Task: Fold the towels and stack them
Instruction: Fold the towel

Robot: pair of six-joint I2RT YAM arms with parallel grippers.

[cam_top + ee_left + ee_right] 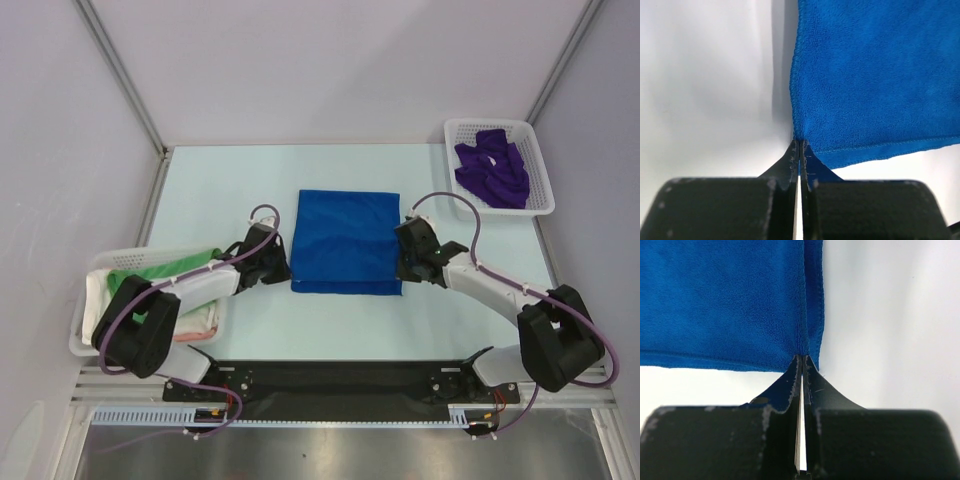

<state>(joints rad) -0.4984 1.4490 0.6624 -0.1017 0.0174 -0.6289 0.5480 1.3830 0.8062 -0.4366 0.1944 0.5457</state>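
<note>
A blue towel lies folded on the table's middle, with a doubled layer along its near edge. My left gripper is at its near left corner. In the left wrist view the jaws are shut, pinching the towel's corner at their tips. My right gripper is at the near right corner. In the right wrist view it is shut on the doubled corner of the towel. Purple towels lie crumpled in the back right basket.
A white basket at the back right holds the purple towels. A white basket at the near left holds green and white folded towels, under the left arm. The enclosure walls stand at the back, left and right.
</note>
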